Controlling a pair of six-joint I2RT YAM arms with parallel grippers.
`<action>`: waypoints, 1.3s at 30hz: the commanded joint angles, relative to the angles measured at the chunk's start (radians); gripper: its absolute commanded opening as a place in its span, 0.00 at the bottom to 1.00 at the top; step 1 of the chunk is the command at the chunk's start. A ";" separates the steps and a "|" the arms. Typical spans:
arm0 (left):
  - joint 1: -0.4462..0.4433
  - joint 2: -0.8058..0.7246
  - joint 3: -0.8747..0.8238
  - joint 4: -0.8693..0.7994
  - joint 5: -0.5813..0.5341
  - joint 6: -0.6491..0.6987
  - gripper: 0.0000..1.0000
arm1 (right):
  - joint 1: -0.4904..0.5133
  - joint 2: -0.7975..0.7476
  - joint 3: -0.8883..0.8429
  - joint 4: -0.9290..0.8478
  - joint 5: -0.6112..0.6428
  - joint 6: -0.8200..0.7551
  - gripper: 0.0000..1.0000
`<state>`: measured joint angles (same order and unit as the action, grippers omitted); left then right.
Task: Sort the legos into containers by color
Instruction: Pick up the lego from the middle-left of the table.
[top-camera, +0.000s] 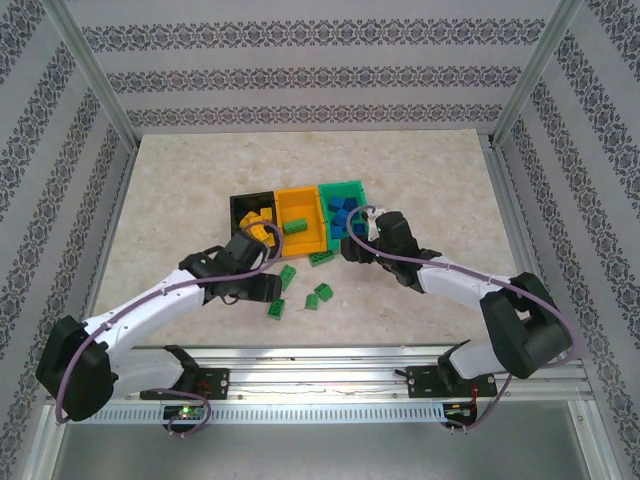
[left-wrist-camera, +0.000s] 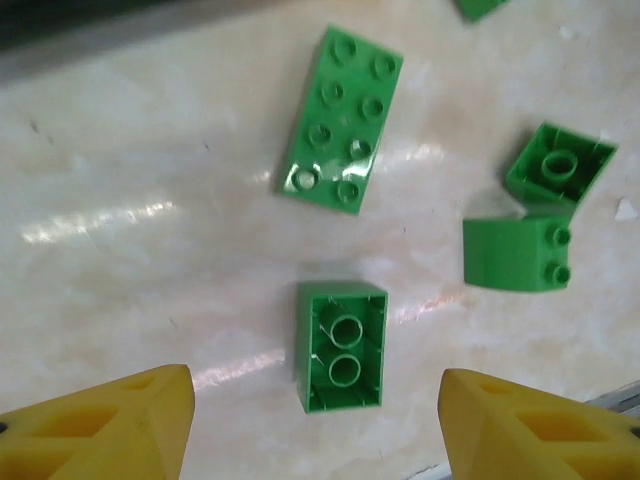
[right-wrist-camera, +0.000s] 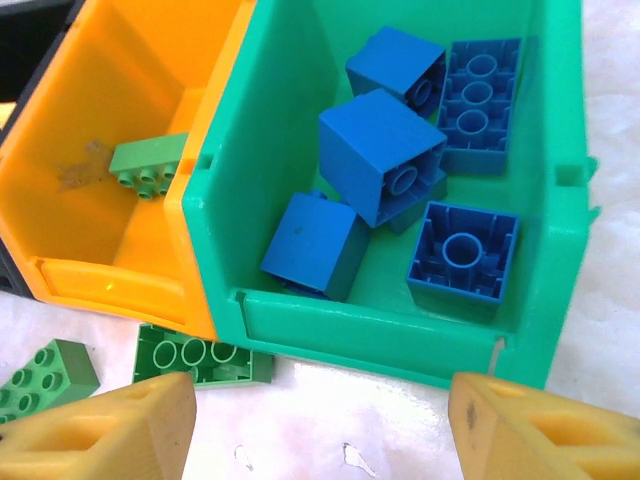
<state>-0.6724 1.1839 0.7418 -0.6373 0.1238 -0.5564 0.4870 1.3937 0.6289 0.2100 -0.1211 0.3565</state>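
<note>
Black bin (top-camera: 240, 205): yellow bricks (top-camera: 256, 216) inside. Left tool (left-wrist-camera: 315, 425): jaws wide apart, holding nothing, hanging over an upside-down green brick (left-wrist-camera: 340, 345) on the desk (left-wrist-camera: 120, 250). The brick sits ahead of the gap, untouched. Studs-up green brick (left-wrist-camera: 340, 120) lies beyond it, with two other green bricks (left-wrist-camera: 515, 255) to the right.

Handling guess: light, stiff, glossy hard plastic. It won't crush but can slip out of a grip. Pinch across the short width, low on the flat side walls. The studs-up brick is full height, so there's enough to bite on.

Orange bin (right-wrist-camera: 110, 280) has a lone green brick (right-wrist-camera: 150, 165). Green bin (right-wrist-camera: 400, 340) holds blue bricks (right-wrist-camera: 380, 150). Right tool (right-wrist-camera: 320, 430): spread open, empty, at the green bin's front wall.
</note>
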 joint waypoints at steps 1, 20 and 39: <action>-0.050 0.038 -0.022 0.029 -0.039 -0.078 0.66 | -0.015 -0.041 -0.025 0.028 -0.009 0.021 0.68; -0.147 0.327 0.039 0.075 -0.043 -0.092 0.56 | -0.036 -0.041 -0.040 0.035 -0.027 0.035 0.68; -0.147 0.214 0.167 0.061 -0.128 -0.030 0.24 | -0.036 -0.006 -0.038 0.062 -0.050 0.052 0.69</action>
<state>-0.8051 1.4254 0.8673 -0.5991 0.0391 -0.6239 0.4599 1.3720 0.5987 0.2390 -0.1490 0.3923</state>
